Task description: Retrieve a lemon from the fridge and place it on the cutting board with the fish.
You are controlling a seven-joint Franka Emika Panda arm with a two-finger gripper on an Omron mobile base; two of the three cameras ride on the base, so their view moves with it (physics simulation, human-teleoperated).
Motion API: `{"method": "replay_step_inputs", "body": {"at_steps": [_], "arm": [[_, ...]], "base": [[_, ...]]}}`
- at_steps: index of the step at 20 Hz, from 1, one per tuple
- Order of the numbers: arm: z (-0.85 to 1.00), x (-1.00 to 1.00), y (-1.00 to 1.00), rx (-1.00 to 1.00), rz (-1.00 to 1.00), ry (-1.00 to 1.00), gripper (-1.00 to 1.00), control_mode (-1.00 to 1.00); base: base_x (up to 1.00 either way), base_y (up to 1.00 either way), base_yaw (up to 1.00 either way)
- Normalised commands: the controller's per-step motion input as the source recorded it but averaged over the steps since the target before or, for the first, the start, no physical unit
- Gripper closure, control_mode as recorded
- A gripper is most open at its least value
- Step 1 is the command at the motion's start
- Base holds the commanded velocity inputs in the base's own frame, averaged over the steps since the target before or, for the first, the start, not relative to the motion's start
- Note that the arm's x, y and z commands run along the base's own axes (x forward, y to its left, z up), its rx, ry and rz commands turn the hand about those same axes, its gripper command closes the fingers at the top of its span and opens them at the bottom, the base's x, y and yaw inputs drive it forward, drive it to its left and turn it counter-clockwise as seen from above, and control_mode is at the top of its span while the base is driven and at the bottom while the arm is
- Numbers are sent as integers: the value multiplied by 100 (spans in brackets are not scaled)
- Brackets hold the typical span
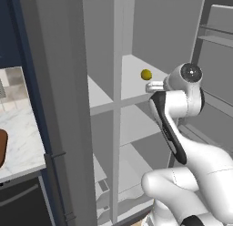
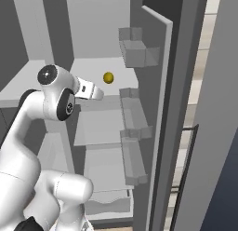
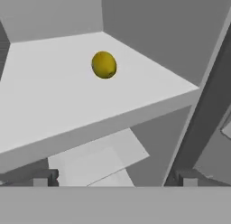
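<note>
The fridge [image 1: 168, 33] stands open, showing pale grey shelves. A small yellow lemon [image 1: 146, 74] lies alone on an upper shelf, toward its back right corner; it also shows as the lemon [image 2: 108, 78] and the lemon [image 3: 104, 64]. My gripper [image 3: 115, 178] is open, its fingertips [image 3: 45, 177] wide apart, just outside the shelf's front edge and slightly below the lemon, short of touching it. At the far left a sliver of the reddish-brown cutting board [image 1: 2, 147] lies on the counter. The fish is out of view.
The left fridge door's edge [image 1: 54, 84] stands between the fridge and the marble counter [image 1: 22, 129]. On the right door, grey racks [image 2: 135, 53] jut close to the shelves. Lower shelves [image 2: 100, 125] and a drawer [image 2: 109, 202] sit under the hand.
</note>
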Motion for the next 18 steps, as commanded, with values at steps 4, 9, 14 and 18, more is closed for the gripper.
{"method": "replay_step_inputs", "body": {"at_steps": [4, 9, 14, 18], "arm": [[67, 0, 0, 0, 0, -13, -100, -100], [41, 0, 0, 0, 0, -3, -100, -100], [6, 7, 0, 0, 0, 2, -100, -100], [0, 22, 0, 0, 3, 0, -100, -100]], "base": [[0, 0, 0], [0, 0, 0], [0, 0, 0], [0, 0, 0]]}}
